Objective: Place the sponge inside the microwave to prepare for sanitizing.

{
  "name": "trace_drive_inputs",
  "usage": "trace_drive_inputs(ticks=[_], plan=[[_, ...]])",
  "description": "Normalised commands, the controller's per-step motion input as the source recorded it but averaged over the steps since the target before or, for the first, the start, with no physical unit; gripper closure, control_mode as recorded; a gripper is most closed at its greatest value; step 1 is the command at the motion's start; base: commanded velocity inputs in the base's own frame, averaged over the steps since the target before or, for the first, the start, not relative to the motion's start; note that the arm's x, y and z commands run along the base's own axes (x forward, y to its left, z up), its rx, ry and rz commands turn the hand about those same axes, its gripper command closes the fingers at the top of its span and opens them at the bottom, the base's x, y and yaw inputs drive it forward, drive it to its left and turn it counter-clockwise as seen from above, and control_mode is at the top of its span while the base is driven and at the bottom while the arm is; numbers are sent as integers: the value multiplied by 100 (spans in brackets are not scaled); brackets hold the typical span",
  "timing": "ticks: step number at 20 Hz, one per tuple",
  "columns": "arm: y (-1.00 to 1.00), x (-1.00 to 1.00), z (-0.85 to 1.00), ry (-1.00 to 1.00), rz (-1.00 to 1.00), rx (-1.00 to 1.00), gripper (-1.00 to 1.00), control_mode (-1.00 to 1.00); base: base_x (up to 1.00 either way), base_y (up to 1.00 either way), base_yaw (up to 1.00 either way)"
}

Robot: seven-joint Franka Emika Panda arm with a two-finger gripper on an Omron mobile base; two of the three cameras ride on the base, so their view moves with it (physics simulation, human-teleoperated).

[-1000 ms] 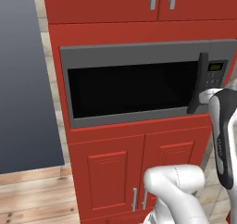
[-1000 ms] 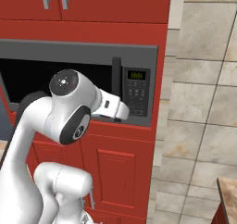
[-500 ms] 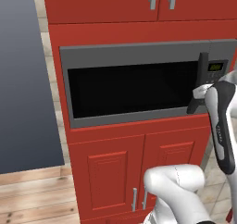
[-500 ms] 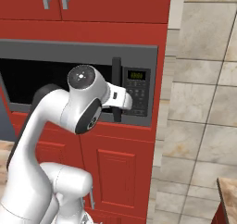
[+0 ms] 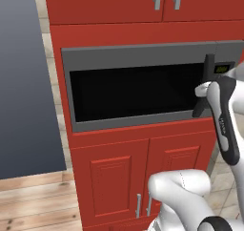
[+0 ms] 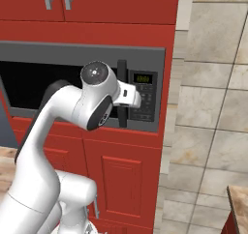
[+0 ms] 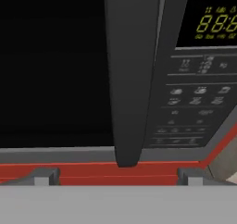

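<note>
Sponge: not visible in these views; judged light, soft and squashy, best pinched across its short sides.
Microwave (image 5: pixel 143 89): door shut, its stiff vertical handle (image 7: pixel 132 79) the place to grip.
Jaws (image 7: pixel 118 176): spread wide, empty, still short of the handle's lower end.
Change: arm had risen and closed in on the handle.

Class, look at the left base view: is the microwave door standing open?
No. The microwave door lies flush with its grey frame, its handle beside the keypad.
</note>
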Motion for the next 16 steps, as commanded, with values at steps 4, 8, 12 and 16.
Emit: trace_drive_inputs(ticks=[4,8,12,16], plan=[[0,23,-2,0,0,0,-100,-100,0,0,0],[-1,28,-6,0,0,0,-100,-100,0,0,0],[-9,29,-20,0,0,0,-100,-100,0,0,0],[-13,18,-23,0,0,0,-100,-100,0,0,0]])
